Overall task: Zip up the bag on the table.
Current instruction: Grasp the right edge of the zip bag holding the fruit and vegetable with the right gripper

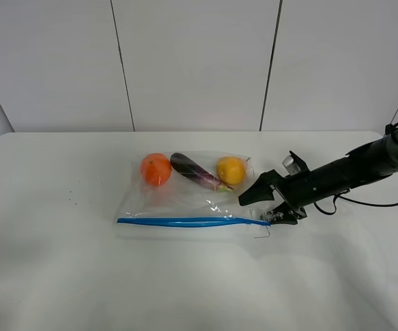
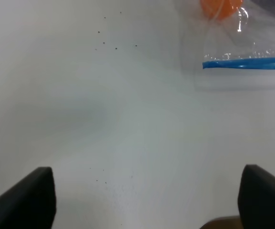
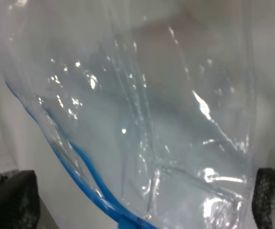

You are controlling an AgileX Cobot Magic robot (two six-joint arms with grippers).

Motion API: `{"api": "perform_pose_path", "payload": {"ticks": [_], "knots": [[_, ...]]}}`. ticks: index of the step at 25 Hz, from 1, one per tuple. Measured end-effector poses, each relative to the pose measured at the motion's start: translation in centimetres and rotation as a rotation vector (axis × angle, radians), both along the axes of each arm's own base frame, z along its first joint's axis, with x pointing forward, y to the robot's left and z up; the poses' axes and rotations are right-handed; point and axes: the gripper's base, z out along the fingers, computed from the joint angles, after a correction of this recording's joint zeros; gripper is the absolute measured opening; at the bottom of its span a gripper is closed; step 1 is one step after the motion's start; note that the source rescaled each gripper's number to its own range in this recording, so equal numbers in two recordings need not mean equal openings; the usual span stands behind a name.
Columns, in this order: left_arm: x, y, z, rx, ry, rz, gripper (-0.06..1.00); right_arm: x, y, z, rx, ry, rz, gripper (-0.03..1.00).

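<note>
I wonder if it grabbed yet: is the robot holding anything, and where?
Nothing is held. The right gripper stands wide open at the zipper end of the bag; the left gripper hangs open over the table.
</note>
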Motion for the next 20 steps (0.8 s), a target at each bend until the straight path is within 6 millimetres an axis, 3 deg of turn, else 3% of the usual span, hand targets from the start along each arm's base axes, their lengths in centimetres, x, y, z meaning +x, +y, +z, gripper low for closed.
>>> {"api": "perform_pose_path", "payload": {"ticks": [13, 16, 20], "knots": [[0.00, 0.00, 0.00, 0.000, 0.000, 0.000, 1.00, -0.04, 0.18, -0.53, 0.032, -0.008, 0.014, 0.74], [0.00, 0.00, 0.00, 0.000, 0.000, 0.000, 1.00, -0.01, 0.19, -0.51, 0.034, -0.012, 0.013, 0.62], [0.00, 0.00, 0.00, 0.000, 0.000, 0.000, 1.00, -0.01, 0.20, -0.50, 0.036, -0.012, 0.013, 0.34]]}}
